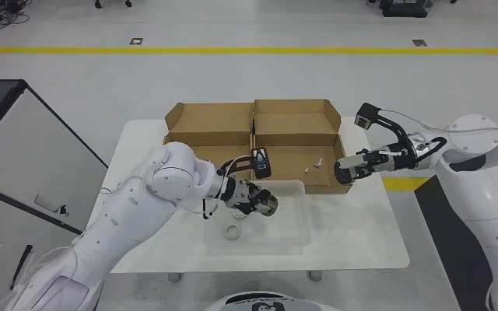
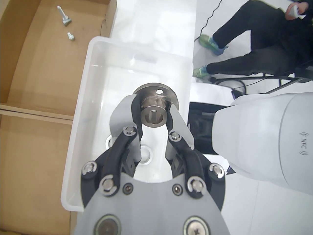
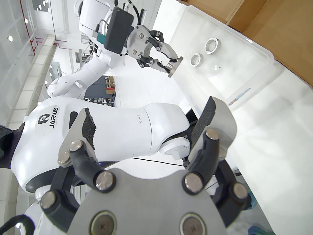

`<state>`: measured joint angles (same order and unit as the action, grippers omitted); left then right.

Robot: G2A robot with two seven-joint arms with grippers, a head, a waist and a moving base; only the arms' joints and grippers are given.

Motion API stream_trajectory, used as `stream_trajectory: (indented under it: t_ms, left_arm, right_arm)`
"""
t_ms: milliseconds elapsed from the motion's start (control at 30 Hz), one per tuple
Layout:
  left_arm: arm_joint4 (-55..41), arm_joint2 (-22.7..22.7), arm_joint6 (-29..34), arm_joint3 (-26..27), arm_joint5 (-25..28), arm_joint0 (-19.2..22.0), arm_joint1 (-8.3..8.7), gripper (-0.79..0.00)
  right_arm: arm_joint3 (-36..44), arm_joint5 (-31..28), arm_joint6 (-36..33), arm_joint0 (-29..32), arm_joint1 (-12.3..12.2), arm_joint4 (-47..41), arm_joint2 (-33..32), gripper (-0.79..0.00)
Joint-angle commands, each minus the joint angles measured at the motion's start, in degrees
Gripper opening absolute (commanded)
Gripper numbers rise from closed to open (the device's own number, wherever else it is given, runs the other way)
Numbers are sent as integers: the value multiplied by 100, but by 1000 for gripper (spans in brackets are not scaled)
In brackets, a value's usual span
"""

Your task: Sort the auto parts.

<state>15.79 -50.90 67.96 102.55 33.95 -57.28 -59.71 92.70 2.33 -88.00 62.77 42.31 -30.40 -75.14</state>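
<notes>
My left gripper [image 2: 153, 116] is shut on a metal flanged bushing [image 2: 156, 99], held above the clear plastic bin [image 2: 80, 103]. From across the table the same bushing [image 3: 174, 67] shows in that gripper [image 3: 171, 63] over the bin [image 3: 244, 57]. Two metal rings [image 3: 211, 45] [image 3: 196, 59] lie on the bin floor. In the top view the left gripper [image 1: 267, 204] hangs over the bin [image 1: 296, 233], with one ring [image 1: 232, 232] below it. My right gripper [image 3: 149, 121] stands open and empty at the right cardboard box's near corner [image 1: 342, 172].
Two open cardboard boxes [image 1: 210, 124] [image 1: 299, 128] stand side by side behind the bin. Two small bolts [image 2: 64, 17] [image 2: 71, 36] lie in the right box, seen also as bolts [image 1: 313, 165]. A seated person is beyond the table edge.
</notes>
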Motion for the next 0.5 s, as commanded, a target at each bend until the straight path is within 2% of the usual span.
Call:
stream_trajectory:
  t_ms: [0,200,467]
  left_arm:
    - [-406,-139,-235,-78,294,-64,24,-785]
    - [-1338,-372,-834,-263,1071,-95,98,-785]
    - [-2362,-265,-2006,-405,2244,-71,310,-785]
  right_arm:
    - [0,0,0,0,0,0,0,0]
    - [0,0,0,0,0,0,0,0]
    - [0,0,0,0,0,0,0,0]
